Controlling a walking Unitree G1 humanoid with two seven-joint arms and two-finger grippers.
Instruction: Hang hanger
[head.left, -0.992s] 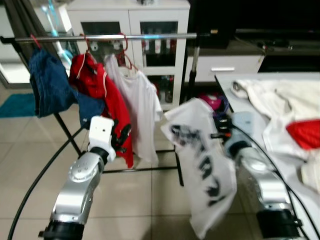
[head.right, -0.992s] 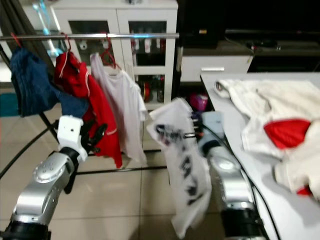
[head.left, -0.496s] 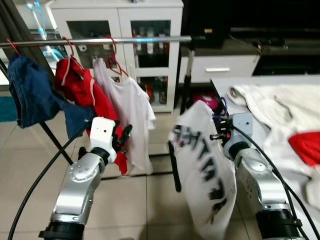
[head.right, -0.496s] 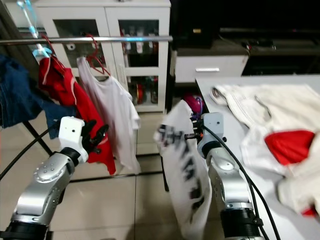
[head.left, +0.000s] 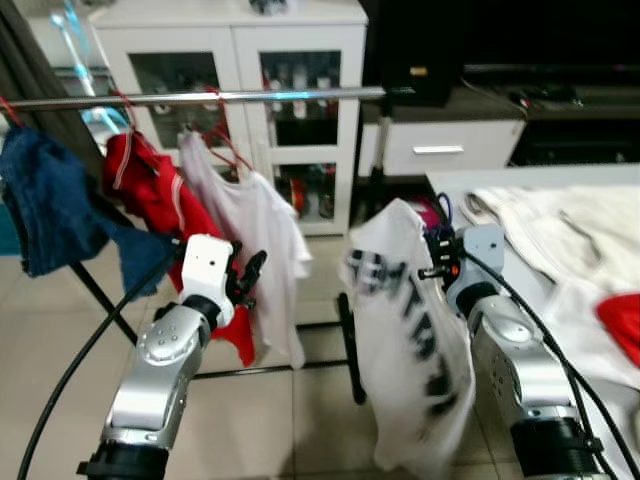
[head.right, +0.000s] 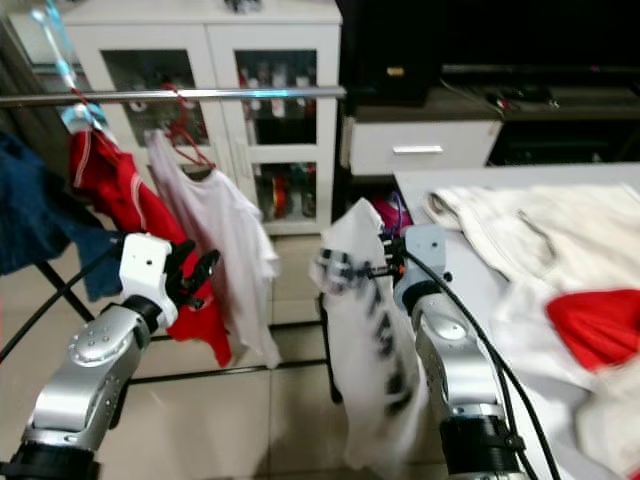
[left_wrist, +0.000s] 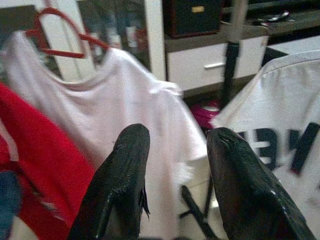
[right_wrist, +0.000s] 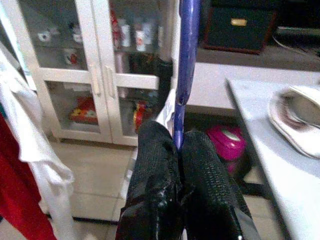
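Observation:
My right gripper (head.left: 437, 250) is shut on a purple hanger (right_wrist: 186, 65) that carries a white T-shirt with black lettering (head.left: 405, 330). The shirt hangs in front of my right arm, between the table and the rack. A metal clothes rail (head.left: 240, 97) runs across the upper left. On it hang a blue garment (head.left: 50, 210), a red garment (head.left: 150, 190) and a plain white T-shirt (head.left: 255, 220) on red hangers. My left gripper (head.left: 243, 280) is open and held up just in front of the red garment and plain white shirt, with nothing between its fingers (left_wrist: 125, 185).
A white table (head.left: 500, 183) at the right carries a heap of white and red clothes (head.left: 580, 250). A white glass-door cabinet (head.left: 260, 90) and a dark TV unit (head.left: 480, 60) stand behind the rack. The rack's black legs (head.left: 350, 340) cross the tiled floor (head.left: 270, 420).
The camera has shifted, so the rack sits further left in the picture. The lettered shirt swings under my right gripper. Both grippers keep their states.

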